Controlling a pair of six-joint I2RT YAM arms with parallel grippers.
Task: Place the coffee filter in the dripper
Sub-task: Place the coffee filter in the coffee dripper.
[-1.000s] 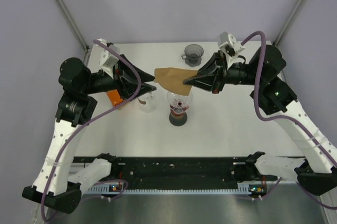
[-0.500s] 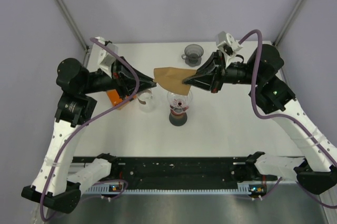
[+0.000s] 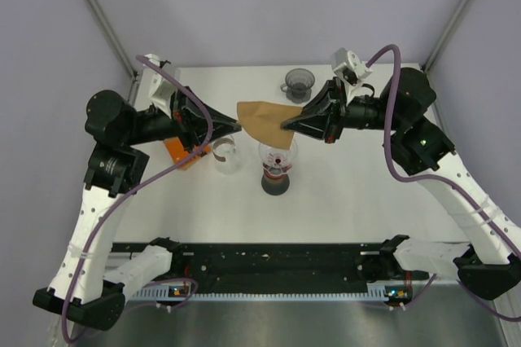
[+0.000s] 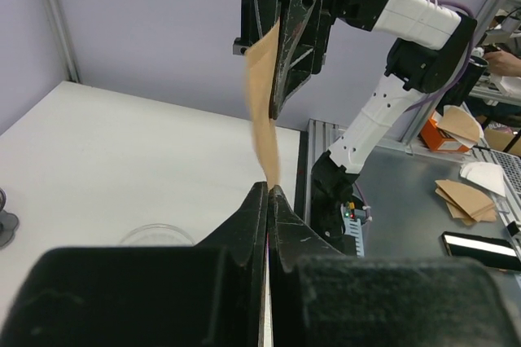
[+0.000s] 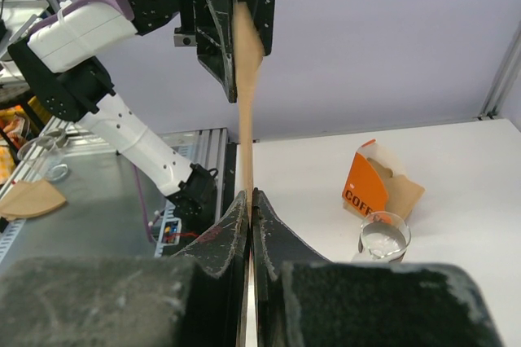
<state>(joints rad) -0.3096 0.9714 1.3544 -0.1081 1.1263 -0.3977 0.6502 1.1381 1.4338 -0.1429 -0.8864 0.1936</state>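
A brown paper coffee filter (image 3: 262, 119) hangs flat in the air between both grippers, above and a little behind the clear glass dripper (image 3: 277, 154) on its dark stand. My left gripper (image 3: 238, 125) is shut on the filter's left corner. My right gripper (image 3: 286, 125) is shut on its right edge. In the left wrist view the filter (image 4: 264, 111) rises edge-on from my closed left gripper (image 4: 268, 188). In the right wrist view it (image 5: 245, 78) stands edge-on out of my closed right gripper (image 5: 249, 194).
An orange filter box (image 3: 177, 151) and a small clear glass (image 3: 227, 156) stand left of the dripper; both show in the right wrist view, box (image 5: 364, 188) and glass (image 5: 384, 237). A smoky grey cup with a handle (image 3: 299, 82) stands at the back.
Both grippers and the filter have crept slightly towards the back of the table. The left fingertips now meet the filter's left corner more closely.
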